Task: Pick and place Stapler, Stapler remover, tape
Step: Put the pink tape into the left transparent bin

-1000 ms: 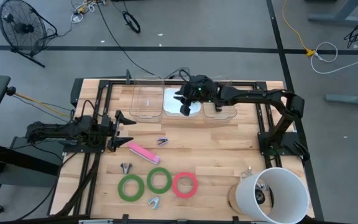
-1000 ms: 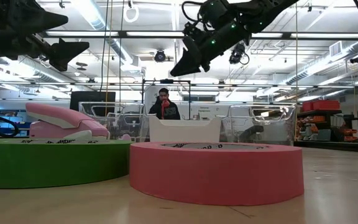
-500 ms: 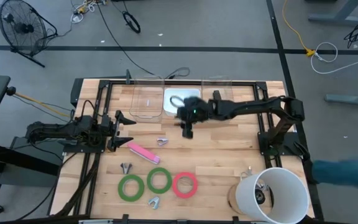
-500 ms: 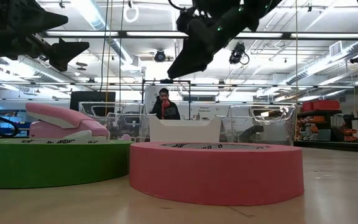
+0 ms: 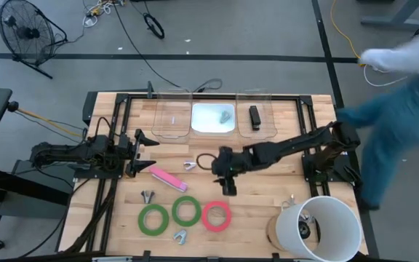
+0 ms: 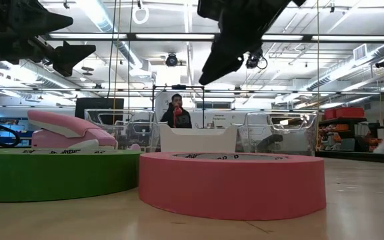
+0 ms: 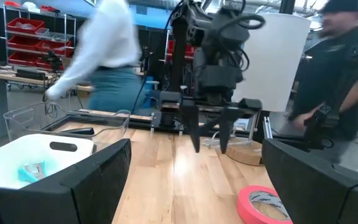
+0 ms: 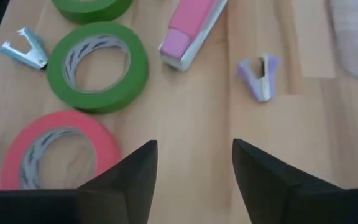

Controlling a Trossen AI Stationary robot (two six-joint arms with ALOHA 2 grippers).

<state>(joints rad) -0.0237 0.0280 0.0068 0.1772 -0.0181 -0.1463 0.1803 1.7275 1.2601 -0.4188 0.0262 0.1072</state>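
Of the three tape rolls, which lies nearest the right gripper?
The pinkish-red roll, rightmost in the row; the right gripper hangs just above it, while both green rolls lie farther left.

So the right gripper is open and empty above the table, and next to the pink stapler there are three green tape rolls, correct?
Not quite. The high view shows two green tape rolls and one pinkish red roll. The rest holds: the right gripper is open, empty, near the pink stapler.
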